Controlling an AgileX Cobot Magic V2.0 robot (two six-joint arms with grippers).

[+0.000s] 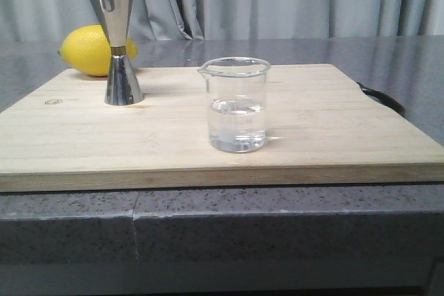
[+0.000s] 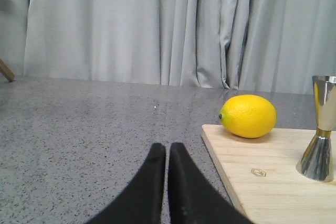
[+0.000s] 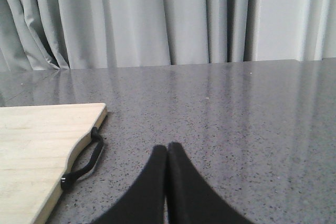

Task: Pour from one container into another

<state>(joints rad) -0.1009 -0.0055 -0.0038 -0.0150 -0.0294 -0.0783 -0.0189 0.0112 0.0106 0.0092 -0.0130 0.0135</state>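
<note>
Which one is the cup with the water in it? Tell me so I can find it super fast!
Look at the big wooden board on the grey counter. Near its middle stands the glass beaker, about half full of clear liquid. It is see-through, unlike the shiny steel jigger and yellow lemon at the back left.

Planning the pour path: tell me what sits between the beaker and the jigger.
Nothing: in the front view only bare cutting board lies between beaker and jigger.

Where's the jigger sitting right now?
In the front view the jigger stands upright on the cutting board's far-left corner, just in front of the lemon, left of the beaker.
</note>
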